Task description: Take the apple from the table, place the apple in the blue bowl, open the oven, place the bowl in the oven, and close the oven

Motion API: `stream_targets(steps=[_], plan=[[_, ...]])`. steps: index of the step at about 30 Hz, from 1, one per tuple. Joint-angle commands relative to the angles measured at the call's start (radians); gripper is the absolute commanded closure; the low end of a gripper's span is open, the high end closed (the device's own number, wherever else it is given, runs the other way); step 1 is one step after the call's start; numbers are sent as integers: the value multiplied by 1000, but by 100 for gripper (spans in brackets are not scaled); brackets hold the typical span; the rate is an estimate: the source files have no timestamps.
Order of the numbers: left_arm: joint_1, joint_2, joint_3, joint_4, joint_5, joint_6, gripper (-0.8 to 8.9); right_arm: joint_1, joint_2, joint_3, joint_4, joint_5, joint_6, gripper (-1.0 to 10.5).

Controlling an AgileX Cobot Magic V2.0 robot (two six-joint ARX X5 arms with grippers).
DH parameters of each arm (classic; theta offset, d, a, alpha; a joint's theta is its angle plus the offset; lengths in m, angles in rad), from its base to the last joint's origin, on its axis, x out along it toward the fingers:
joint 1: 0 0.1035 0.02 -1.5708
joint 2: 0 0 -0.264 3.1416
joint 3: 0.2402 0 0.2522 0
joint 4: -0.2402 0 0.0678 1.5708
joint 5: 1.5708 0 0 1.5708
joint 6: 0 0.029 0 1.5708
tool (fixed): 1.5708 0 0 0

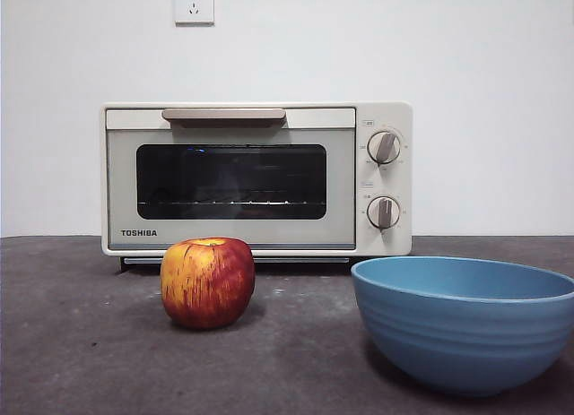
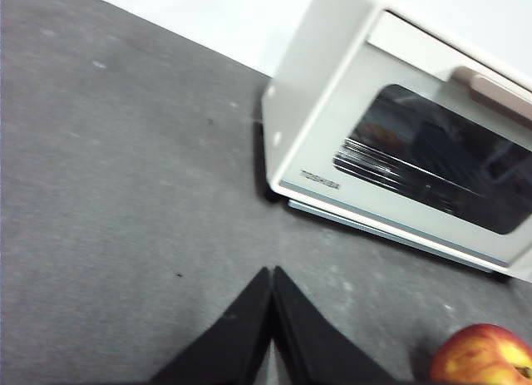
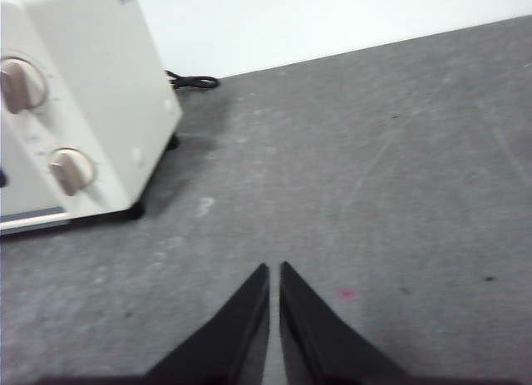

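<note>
A red apple (image 1: 207, 281) with yellow streaks rests on the dark grey table (image 1: 81, 343), left of the blue bowl (image 1: 465, 321), which stands empty at the front right. Behind both sits the cream TOSHIBA oven (image 1: 257, 178), its door closed. In the left wrist view my left gripper (image 2: 272, 274) hovers shut over bare table, with the apple (image 2: 483, 362) off to one side and the oven (image 2: 399, 144) beyond. My right gripper (image 3: 273, 269) is shut too, above bare table beside the oven's knob end (image 3: 75, 111). Neither arm shows in the front view.
A white wall with a socket (image 1: 195, 4) stands behind the oven. The oven's black power cord (image 3: 193, 81) lies on the table at its back corner. Two grey knobs (image 1: 384, 147) sit on the oven's right side.
</note>
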Motion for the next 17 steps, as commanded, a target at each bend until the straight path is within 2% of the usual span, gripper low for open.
stream_targets(steps=[1, 4, 6, 12, 17], plan=[[3, -2, -24, 0, 37, -17, 806, 2, -2, -1, 2, -40, 76, 942], [3, -2, -21, -8, 74, -51, 806, 2, -2, 15, -18, -77, 150, 942], [3, -2, -5, -49, 88, -63, 806, 2, -2, 33, -35, -79, 164, 942], [3, 6, 64, -171, 142, -62, 806, 3, 0, 136, -78, -81, 163, 942], [3, 34, 129, -214, 170, -63, 806, 3, 58, 254, -162, -133, 134, 942]])
